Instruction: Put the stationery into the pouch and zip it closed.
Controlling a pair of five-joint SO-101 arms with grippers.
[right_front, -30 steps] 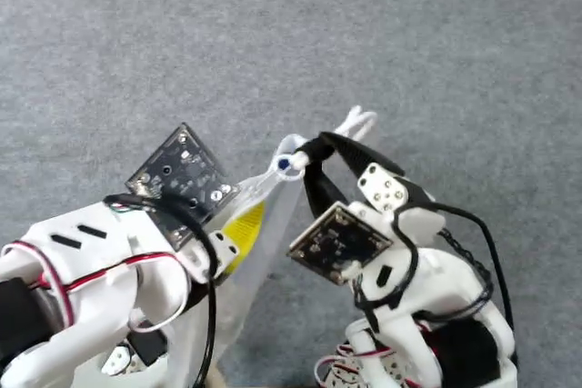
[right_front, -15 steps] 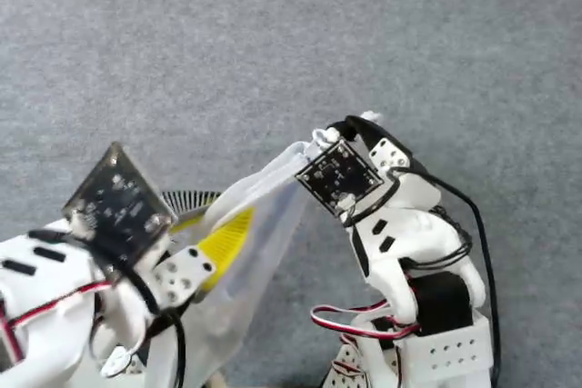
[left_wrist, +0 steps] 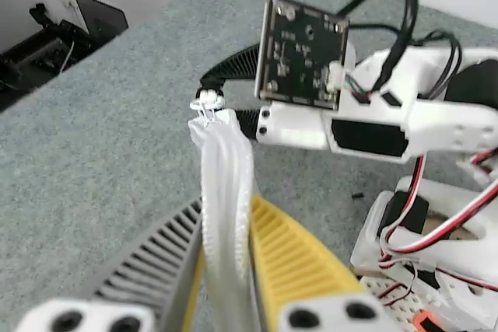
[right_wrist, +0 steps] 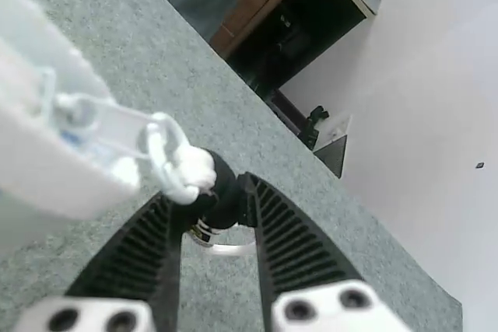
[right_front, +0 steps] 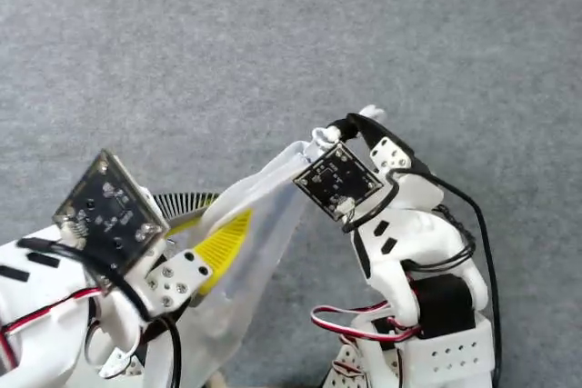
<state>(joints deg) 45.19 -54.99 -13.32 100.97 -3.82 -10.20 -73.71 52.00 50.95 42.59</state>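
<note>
Plainly, the pouch (right_front: 259, 224) is a translucent white bag with a pale zipper band along its top. It is held up off the grey tabletop (right_front: 182, 61), stretched in a slant between the two arms. The left gripper (right_front: 227, 211), with one yellow and one grey ribbed finger, has its jaws clamped on the zipper band at the lower end. The right gripper (right_front: 332, 134) has its black ribbed jaws nearly together, pinching the zipper pull (right_wrist: 167, 157), a white cord loop, at the pouch's upper corner. The bag's body sags toward the near side, between the two arm bases. Beyond both arms the tabletop stretches wide to its far edge.
</note>
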